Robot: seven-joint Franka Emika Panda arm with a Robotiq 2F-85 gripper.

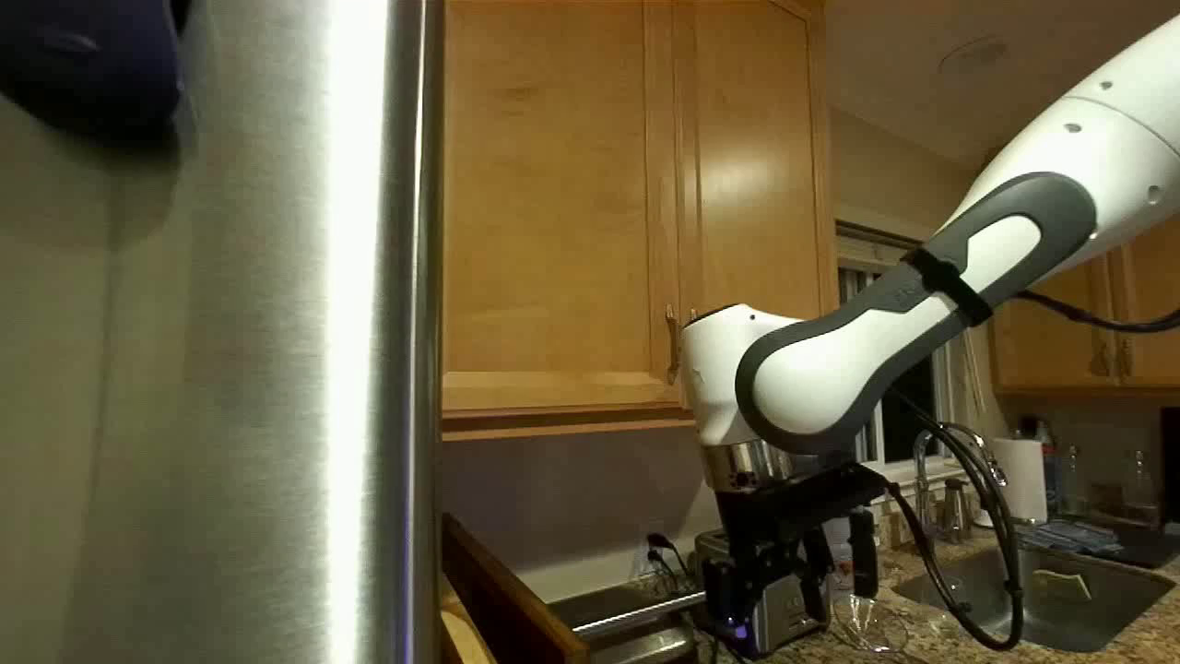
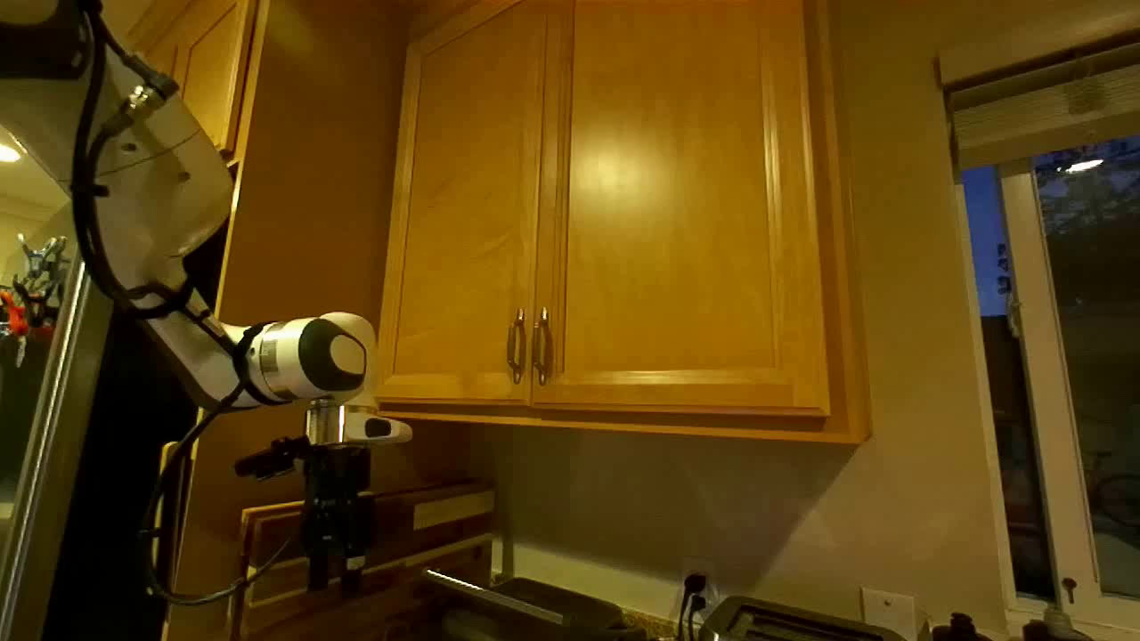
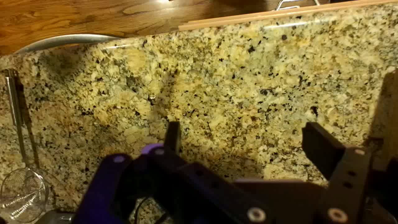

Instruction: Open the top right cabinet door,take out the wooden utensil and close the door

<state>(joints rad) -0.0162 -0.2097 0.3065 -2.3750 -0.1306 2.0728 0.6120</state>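
In an ext. view, far L: you've got the fridge (image 2: 44,427), then your arm (image 2: 169,169) w/ the gripper (image 2: 335,579) pointing straight down, lower than the bottom of the cab. (image 2: 850,374) A striped board (image 2: 454,512) stands behind it; can't tell if they touch. Next along, down low, a dark appliance (image 2: 579,610) w/ a steel bar (image 2: 494,596). Higher up, the L door (image 2: 468,205), closed, L handle (image 2: 517,347) at its lower R corner. Just beside it, your task's door: the R door (image 2: 677,223), also closed, R handle (image 2: 542,347) at its lower L corner. Your gripper is well apart from that handle, & lower than it in both ext. views. Under the R door, an outlet (image 2: 704,564) w/ a plug (image 2: 695,584) in it, then a toaster (image 2: 793,623). Window (image 2: 1033,374) far R.

In an ext. view, your wrist (image 1: 737,378) hides the lower part of the R door; R of the gripper you can see paper towels (image 1: 1020,480), then the sink (image 1: 1088,618).

Wrist view, L to R: a strainer (image 3: 25,193) lying on the granite counter (image 3: 217,87), then your jaws over the counter, spread wide apart, w/ granite showing btwn the fingertips (image 3: 323,146).
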